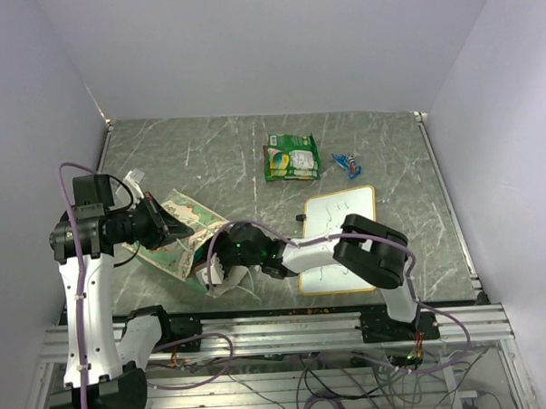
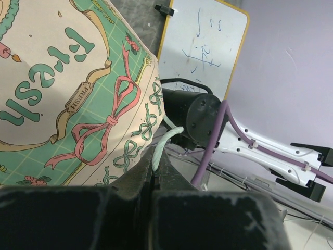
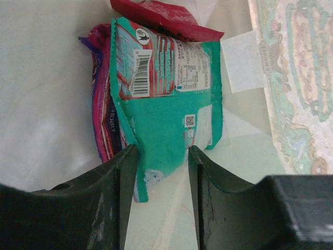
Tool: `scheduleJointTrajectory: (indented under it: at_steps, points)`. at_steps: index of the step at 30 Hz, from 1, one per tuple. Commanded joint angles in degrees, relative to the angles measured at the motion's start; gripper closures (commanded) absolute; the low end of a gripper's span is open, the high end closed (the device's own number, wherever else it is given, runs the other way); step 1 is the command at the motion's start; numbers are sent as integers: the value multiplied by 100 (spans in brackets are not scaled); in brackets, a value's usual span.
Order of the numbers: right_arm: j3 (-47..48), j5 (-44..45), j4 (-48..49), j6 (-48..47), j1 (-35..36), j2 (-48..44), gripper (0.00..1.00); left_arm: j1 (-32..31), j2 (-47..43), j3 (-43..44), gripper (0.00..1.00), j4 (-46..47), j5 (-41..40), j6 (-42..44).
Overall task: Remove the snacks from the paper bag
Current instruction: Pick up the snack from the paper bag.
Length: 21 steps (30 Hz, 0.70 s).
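The paper bag [image 1: 191, 228] lies on its side at the left, mouth toward the near edge. My left gripper [image 1: 172, 224] is shut on its string handle [image 2: 162, 145] and holds the mouth up. My right gripper [image 3: 163, 152] is open inside the bag, its jaws on either side of the lower edge of a teal snack packet [image 3: 166, 99]. A purple-pink packet [image 3: 101, 120] lies under it and a red packet [image 3: 161, 18] behind it. Outside the bag, a green snack packet [image 1: 291, 157] and a blue candy [image 1: 346, 162] lie on the table.
A whiteboard [image 1: 338, 238] with writing lies right of the bag, under my right arm [image 1: 370, 250]; it also shows in the left wrist view [image 2: 203, 47]. The bag's patterned panel [image 3: 296, 78] runs along the right of the right wrist view.
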Motion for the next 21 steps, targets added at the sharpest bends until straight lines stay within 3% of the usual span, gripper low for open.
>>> scheduleJointTrajectory:
  at_steps: [1, 12, 21]
  points:
    - [279, 34, 222, -175, 30, 371, 57, -38, -28, 184, 93, -117, 321, 205]
    - [249, 123, 311, -104, 61, 565, 48, -42, -114, 201, 93, -148, 429, 238]
    - [892, 401, 478, -466, 82, 1296, 43, -45, -156, 99, 93, -262, 516, 340]
